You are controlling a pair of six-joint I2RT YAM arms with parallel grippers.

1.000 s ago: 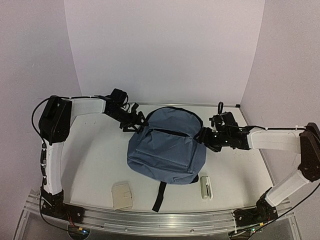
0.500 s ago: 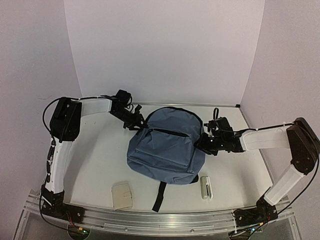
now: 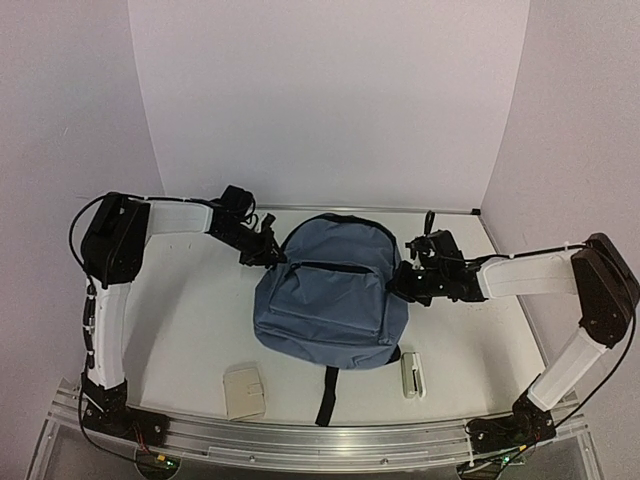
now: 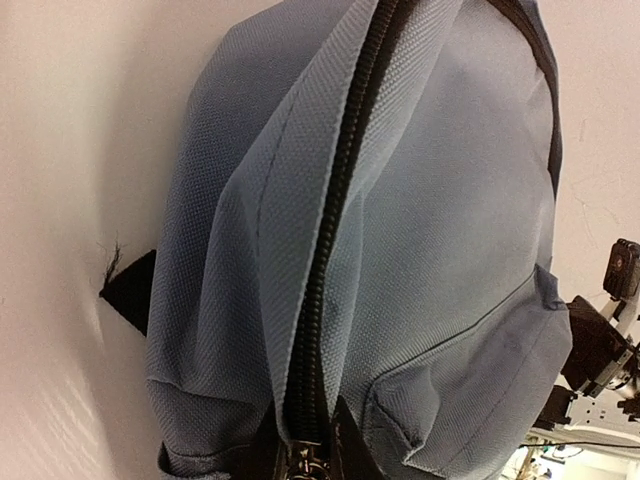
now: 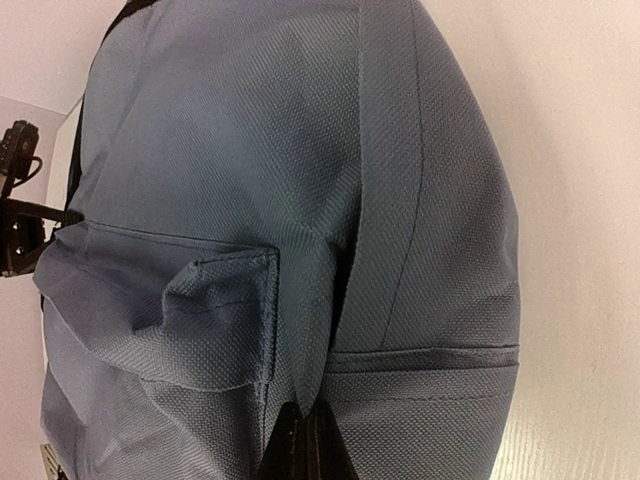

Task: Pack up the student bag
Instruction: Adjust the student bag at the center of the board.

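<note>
The student bag [image 3: 330, 300], slate-blue with a black zipper [image 4: 335, 230] and a front pocket [image 3: 322, 298], lies flat in the middle of the table. My left gripper [image 3: 268, 254] is at its upper left side. In the left wrist view the gripper [image 4: 305, 442] is shut on the bag's zipper seam, next to the metal slider [image 4: 303, 458]. My right gripper [image 3: 398, 284] is at the bag's right side. In the right wrist view it [image 5: 305, 425] pinches a fold of the blue fabric between its black fingers [image 5: 283, 452].
A small beige case [image 3: 245, 391] lies near the front left. A white and black object [image 3: 412, 373] lies at the front right, by the bag's lower corner. A black strap [image 3: 326, 396] trails from the bag toward the front rail [image 3: 320, 440]. White walls enclose the back and sides.
Both grippers have closed on the bag's sides, the left on the zipper seam and the right on a fabric fold. The bag has shifted slightly and its strap has swung a little right.
</note>
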